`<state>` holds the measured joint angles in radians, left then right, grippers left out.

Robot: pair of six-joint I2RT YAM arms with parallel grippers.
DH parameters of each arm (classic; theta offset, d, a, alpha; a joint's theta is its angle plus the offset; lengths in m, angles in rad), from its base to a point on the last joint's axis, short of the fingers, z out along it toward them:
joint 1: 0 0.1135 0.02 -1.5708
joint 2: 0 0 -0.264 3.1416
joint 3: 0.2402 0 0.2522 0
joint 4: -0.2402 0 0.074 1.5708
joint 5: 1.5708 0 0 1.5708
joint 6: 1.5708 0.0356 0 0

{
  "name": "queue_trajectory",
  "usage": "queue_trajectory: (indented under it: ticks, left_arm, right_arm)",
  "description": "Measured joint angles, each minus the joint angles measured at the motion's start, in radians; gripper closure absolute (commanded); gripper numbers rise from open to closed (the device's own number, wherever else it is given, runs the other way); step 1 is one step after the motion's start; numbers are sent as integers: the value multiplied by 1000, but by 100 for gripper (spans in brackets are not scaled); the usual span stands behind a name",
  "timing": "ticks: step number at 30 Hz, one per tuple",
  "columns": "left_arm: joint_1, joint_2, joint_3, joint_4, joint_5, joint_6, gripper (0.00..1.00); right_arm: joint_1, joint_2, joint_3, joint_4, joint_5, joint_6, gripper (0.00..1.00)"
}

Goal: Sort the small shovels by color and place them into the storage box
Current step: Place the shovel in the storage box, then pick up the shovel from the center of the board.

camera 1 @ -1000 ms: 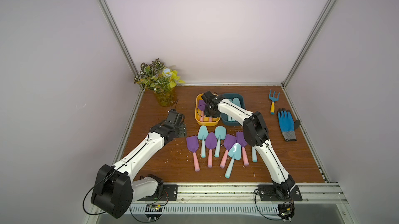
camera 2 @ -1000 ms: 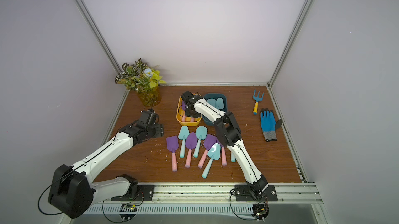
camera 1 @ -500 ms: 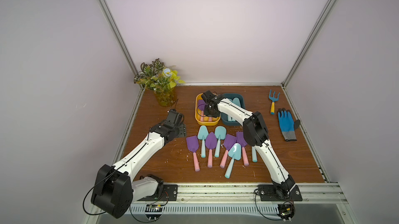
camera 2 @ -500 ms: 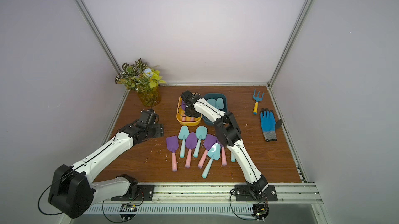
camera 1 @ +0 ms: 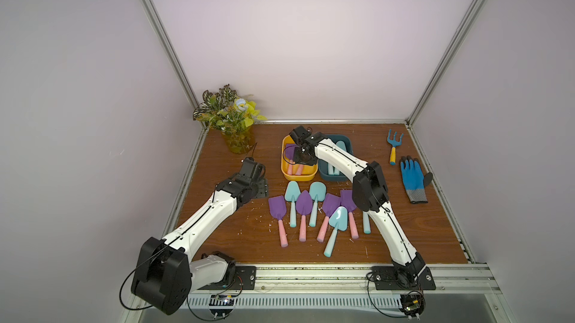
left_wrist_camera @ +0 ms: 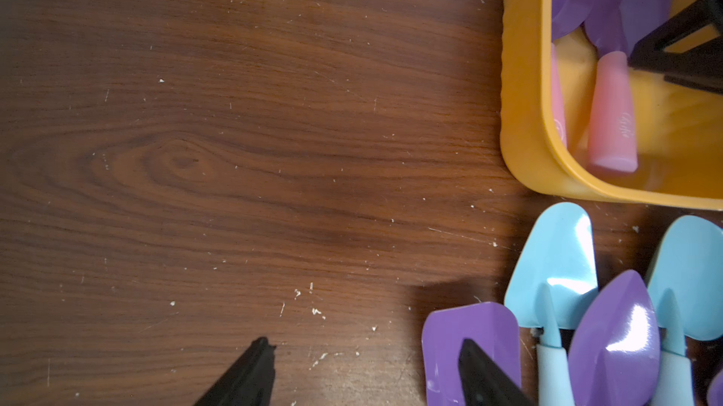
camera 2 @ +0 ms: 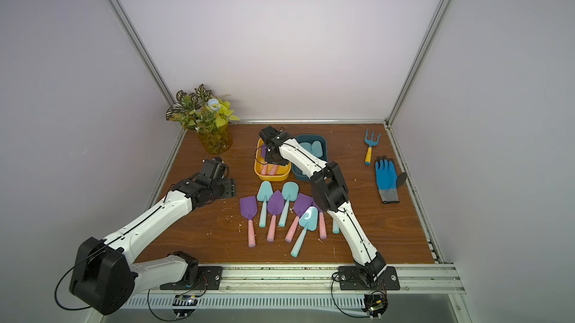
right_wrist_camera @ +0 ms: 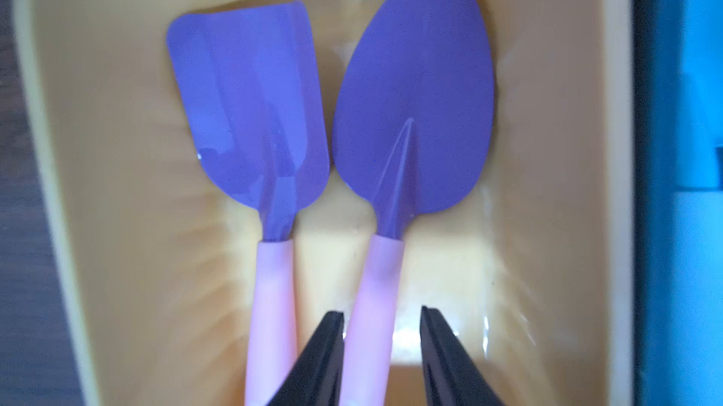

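Where the counter (camera 1: 249, 243) reaches its 10 o'clock corner, a leafy plant (camera 1: 228, 113) stands in a yellow vase. Toward 9 o'clock the left fingers (left_wrist_camera: 246, 378) hang over bare wood, spread wide and holding nothing; in the left wrist view one tip overlaps a square purple blade (left_wrist_camera: 469, 329), contact not clear. Eight loose shovels (camera 1: 304, 204) lie fanned from the centre toward 6 o'clock, four purple with pink handles and four light blue. One light-blue one is mostly hidden behind the right arm. At 12 o'clock sits the yellow bin (camera 1: 300, 177), with two purple shovels (right_wrist_camera: 414, 91) side by side inside. The right fingers (right_wrist_camera: 317, 361) reach into it astride the pink handle of the pointed-blade one, parted with a clear gap on one side: released. Just beside it toward 1 o'clock, the dark blue bin (camera 1: 334, 178) holds light-blue shovels (camera 2: 316, 147). At 2 o'clock lie a blue rake (camera 1: 394, 142) and, nearer 3 o'clock, a blue glove (camera 1: 412, 178).
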<state>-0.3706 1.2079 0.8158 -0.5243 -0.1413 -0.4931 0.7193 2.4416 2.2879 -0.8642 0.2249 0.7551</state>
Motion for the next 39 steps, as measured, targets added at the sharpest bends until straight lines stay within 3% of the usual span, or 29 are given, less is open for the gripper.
queue_trajectory:
  ticks: [7, 16, 22, 30, 36, 39]
  left_arm:
    - [0, 0, 1, -18, 33, 12, 25]
    - [-4, -2, -2, -19, 97, -9, 29]
    - [-83, 1, -4, -23, 88, -61, 31]
    - [-180, 44, -5, -24, 68, -142, 31]
    - [-258, 47, -13, -26, 53, -206, 31]
    - [-299, 47, -21, -27, 48, -239, 31]
  right_arm:
    - [20, -287, -204, 31, 43, -60, 61]
    - [24, -702, -727, 231, 49, -165, 62]
    - [24, -883, -1025, 344, 60, -221, 61]
    - [23, -1079, -1224, 402, 151, -251, 60]
    - [2, -1173, -1321, 417, 246, -256, 69]
    - [-32, -1193, -1351, 428, 252, -247, 69]
